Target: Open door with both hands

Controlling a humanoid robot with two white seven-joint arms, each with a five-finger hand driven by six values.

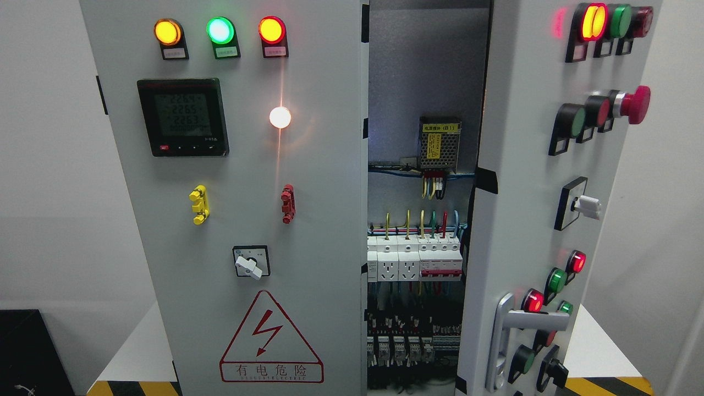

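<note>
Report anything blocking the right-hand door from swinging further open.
Nothing visible blocks it. The right door already stands ajar, its handle free, with only bare wall beyond it. Neither robot hand is in view, and the left door remains closed.

The right door (528,220) stands swung open, showing breakers (413,258) and wiring inside; the left door (231,220) is closed.

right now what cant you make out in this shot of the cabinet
- Robot hands: neither shows in the head view, so their state is unknown.
- Right door: swung open and seen at a slant; its lower buttons run off the bottom edge.
- Cabinet interior: only a strip shows between the left door and the right one.
- Meter digits and lamp labels: too small or blurred to read.
</note>
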